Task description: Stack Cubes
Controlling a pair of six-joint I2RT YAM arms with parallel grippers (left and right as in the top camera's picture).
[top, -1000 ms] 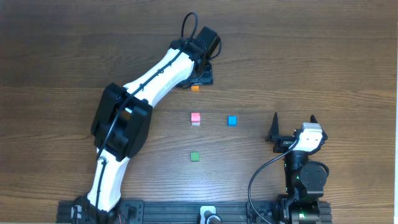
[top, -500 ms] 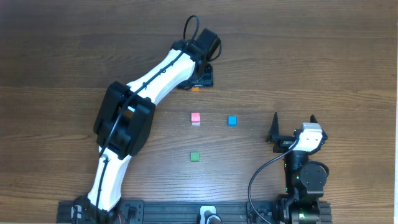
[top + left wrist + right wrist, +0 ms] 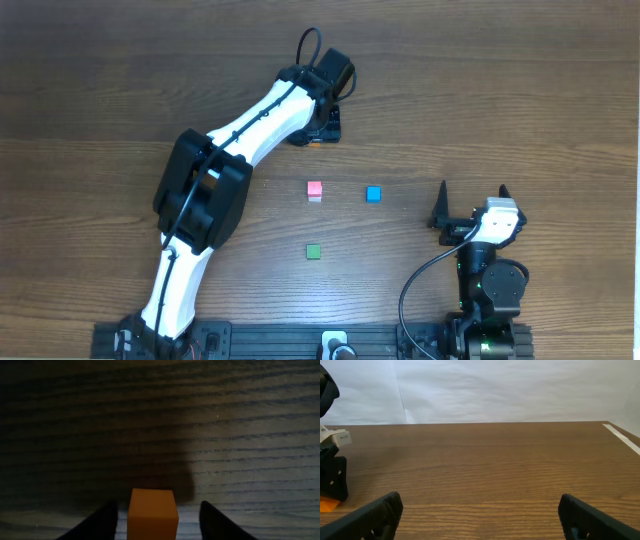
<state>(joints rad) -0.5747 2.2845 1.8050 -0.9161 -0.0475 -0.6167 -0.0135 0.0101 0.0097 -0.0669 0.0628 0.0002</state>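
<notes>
Left claw [image 3: 157,505]: released, with the jaws spread to either side of the orange cube [image 3: 152,516] and a gap showing on each side, so I see no grip yet.
Right claw [image 3: 472,192]: released and holding nothing, fingers wide apart, raised well above the table near its own base.
Orange cube: flat on the table [image 3: 520,80] at the far side, between the left claw's fingers.
Pink cube [image 3: 315,188] and blue cube [image 3: 373,193]: side by side near the middle, apart from each other.
Green cube [image 3: 313,251]: alone, nearer the arm bases than the pink one.
Done so far: the pink cube stacked on a white one, as I read it; the other three cubes rest singly on the wood.
What is left: I judge the rest of the stack, beginning with closing on the orange cube and carrying it onto another.
</notes>
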